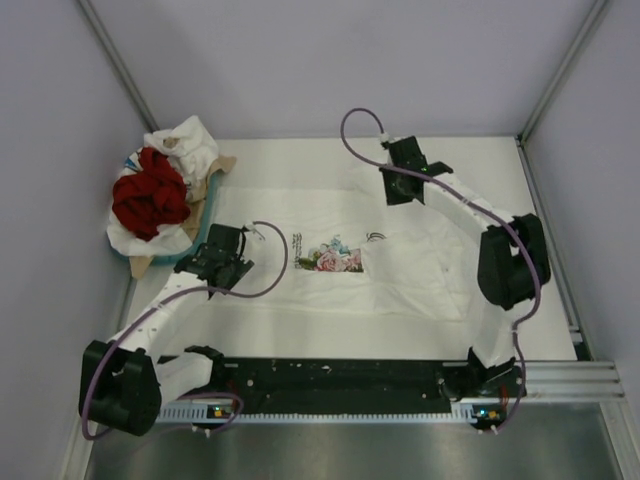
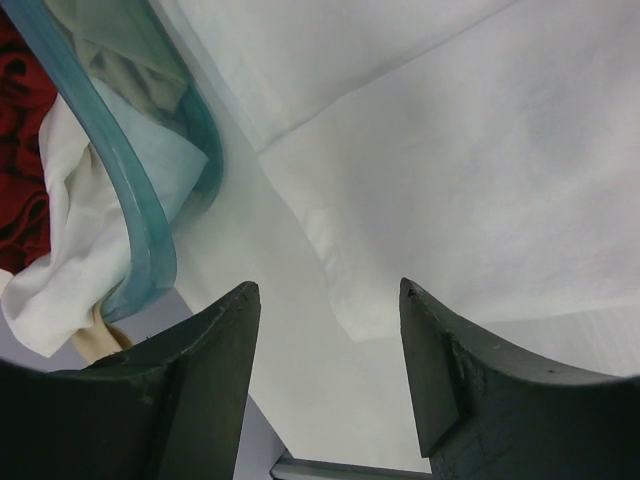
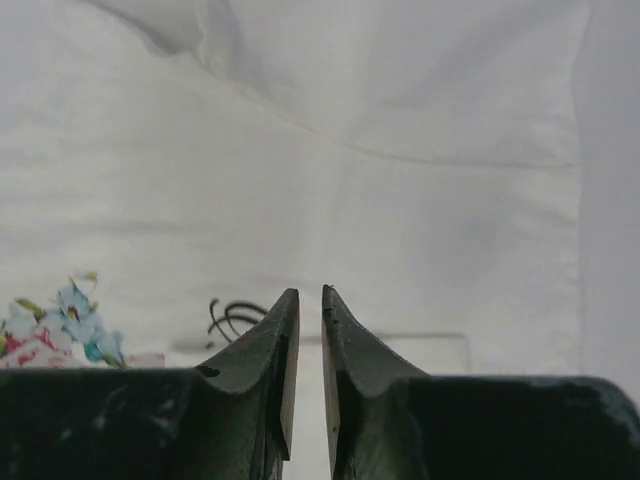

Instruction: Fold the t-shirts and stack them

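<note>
1. Two arms reach out over a white t-shirt [image 1: 440,215] that lies spread across the middle of the table [image 1: 545,300], its floral print [image 1: 330,255] facing up.
2. Left gripper [image 1: 222,262]: it sits at the shirt's left edge, just beside the teal-rimmed tray [image 1: 203,232]. In the left wrist view its jaws stand well apart with nothing between them. A hemmed edge of white cloth lies beyond the gap, and I cannot tell whether the fingertips touch it.
3. Right gripper [image 1: 405,180]: it is at the far side of the shirt, right of the print. In the right wrist view the jaws are closed to a thin slit, with no cloth caught in it. White fabric fills the view, and the print shows at the lower left next to a small black squiggle [image 3: 230,318].
4. Remaining t-shirts: a heap sits in the tray at the far left of the table. The deep red shirts [image 1: 150,198] are bunched on top of crumpled white shirts [image 1: 192,140], some of which hang over the rim.
</note>
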`<state>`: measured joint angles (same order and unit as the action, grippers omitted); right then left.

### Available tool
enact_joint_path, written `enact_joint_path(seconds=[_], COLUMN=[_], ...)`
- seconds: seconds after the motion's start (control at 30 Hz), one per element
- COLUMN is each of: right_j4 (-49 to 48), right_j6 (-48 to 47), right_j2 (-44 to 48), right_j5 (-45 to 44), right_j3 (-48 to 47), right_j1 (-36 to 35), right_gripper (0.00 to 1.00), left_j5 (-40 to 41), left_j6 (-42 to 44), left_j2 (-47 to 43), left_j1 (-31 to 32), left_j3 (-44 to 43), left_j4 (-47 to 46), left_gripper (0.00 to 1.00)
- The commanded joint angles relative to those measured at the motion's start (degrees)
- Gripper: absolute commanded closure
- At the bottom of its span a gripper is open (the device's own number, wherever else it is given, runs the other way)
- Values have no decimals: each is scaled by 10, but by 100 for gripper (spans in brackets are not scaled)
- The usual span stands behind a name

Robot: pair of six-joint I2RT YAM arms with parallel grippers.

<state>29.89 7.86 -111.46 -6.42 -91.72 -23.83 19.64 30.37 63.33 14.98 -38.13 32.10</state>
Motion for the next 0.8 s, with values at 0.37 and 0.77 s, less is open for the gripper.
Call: enact_joint_path(seconds=[0.37, 0.77], right_j4=[68, 158], right_j6=[352, 563], right_j2=[498, 598], right_j5=[-78, -27], right_j3=[457, 641], right_j1=[24, 100], right_gripper=[1, 16], left_j5=[-144, -108], left_j6=[154, 159], left_j2=[-8, 6], left_j1=[9, 9], left_j3=[37, 117], left_j4=[68, -72], left_gripper=[41, 45])
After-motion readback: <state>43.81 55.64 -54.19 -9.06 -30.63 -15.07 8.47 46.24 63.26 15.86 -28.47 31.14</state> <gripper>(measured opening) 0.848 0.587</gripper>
